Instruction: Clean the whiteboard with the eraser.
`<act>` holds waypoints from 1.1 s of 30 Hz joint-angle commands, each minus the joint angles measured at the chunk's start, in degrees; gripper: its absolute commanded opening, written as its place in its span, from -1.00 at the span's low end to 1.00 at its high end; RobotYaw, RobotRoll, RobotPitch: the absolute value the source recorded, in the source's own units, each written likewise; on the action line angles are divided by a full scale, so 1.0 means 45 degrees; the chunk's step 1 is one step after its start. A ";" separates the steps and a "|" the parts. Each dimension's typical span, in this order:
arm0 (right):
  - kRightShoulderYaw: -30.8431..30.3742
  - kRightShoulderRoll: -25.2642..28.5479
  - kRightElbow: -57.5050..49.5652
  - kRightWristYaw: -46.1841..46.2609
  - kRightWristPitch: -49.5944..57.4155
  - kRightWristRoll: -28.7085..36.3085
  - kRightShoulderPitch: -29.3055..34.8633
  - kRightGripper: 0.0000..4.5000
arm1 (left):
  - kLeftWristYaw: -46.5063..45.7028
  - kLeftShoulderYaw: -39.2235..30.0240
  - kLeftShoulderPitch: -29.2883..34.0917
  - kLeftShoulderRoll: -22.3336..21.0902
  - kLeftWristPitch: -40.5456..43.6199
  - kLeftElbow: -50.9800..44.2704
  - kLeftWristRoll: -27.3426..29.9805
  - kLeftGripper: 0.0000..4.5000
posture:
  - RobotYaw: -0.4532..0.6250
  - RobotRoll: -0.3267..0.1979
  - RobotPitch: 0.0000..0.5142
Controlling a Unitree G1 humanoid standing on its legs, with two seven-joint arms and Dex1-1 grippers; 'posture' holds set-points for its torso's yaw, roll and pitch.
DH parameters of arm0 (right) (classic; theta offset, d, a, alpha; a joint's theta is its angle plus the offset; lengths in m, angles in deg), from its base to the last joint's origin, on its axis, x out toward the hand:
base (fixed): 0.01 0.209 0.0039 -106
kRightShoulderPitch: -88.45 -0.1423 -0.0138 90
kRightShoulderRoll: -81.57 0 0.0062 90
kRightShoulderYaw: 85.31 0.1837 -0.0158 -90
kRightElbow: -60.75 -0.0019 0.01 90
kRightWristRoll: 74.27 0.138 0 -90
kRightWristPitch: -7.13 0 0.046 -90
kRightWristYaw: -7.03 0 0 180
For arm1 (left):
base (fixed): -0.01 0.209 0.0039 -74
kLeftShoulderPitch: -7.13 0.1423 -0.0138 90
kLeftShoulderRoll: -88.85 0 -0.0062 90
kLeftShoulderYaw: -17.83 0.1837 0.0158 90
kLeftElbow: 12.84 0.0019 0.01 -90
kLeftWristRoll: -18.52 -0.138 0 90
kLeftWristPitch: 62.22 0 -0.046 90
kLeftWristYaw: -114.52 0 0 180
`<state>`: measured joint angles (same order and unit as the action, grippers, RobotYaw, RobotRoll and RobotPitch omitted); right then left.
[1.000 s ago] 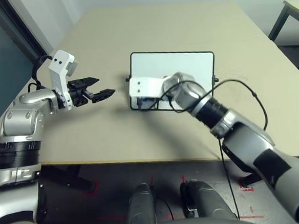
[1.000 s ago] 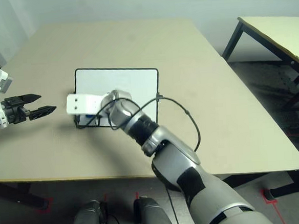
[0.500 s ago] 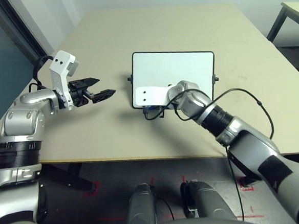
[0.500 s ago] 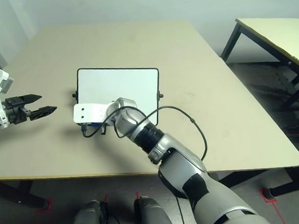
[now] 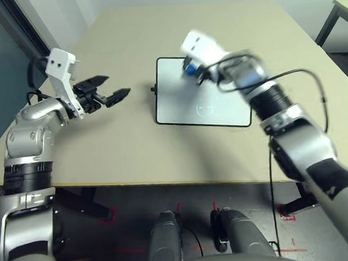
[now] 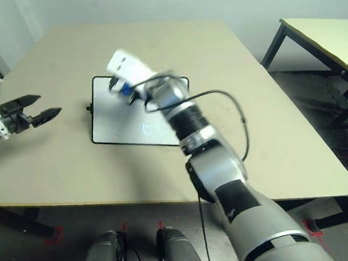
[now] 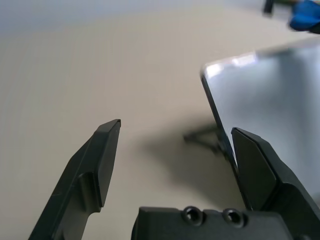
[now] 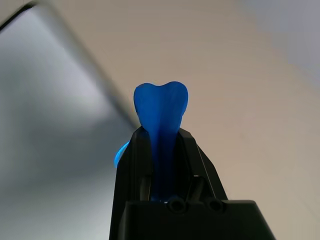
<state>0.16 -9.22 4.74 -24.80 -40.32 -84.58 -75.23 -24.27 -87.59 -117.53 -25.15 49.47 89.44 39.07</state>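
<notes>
1) One blue eraser [image 8: 160, 100] is over the whiteboard's far left part; whether it touches the surface I cannot tell
2) The right gripper [image 8: 161, 130] is closed on the eraser, pinching it between both fingers
3) Under it, the whiteboard [image 5: 181, 106] lies on the worktop [image 5: 128, 163], a faint light-blue curve [image 5: 205, 110] on its white face and a black knob [image 5: 154, 89] at its left side
4) The left gripper [image 5: 118, 85] is open and empty, left of the whiteboard
5) Another table [image 6: 329, 42] stands to the right, apart from the worktop
</notes>
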 commanded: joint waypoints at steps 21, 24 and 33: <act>0.4730 0.1518 -0.3614 0.4624 0.4681 0.2877 0.7373 -0.75 | -0.2530 -0.0722 -0.1771 0.1875 -0.6323 0.8336 -0.1211 1.00 | -0.33 0.25 -0.62; 0.4643 0.1389 -0.4230 0.4625 0.5137 0.3065 0.7602 -0.75 | -0.2494 -0.0627 -0.1882 0.1992 -0.6413 0.8658 -0.1255 1.00 | -0.33 0.25 -0.61; 0.5446 0.2009 -0.3074 0.4572 0.1398 0.3436 0.7486 0.42 | -0.3202 -0.0827 -0.2014 0.2746 -0.6924 0.8891 -0.1156 1.00 | -0.37 0.25 -0.62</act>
<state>22.40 -1.45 -11.06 -4.31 -29.59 -69.97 -41.31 -37.62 -90.88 -126.33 -13.04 19.59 128.08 34.03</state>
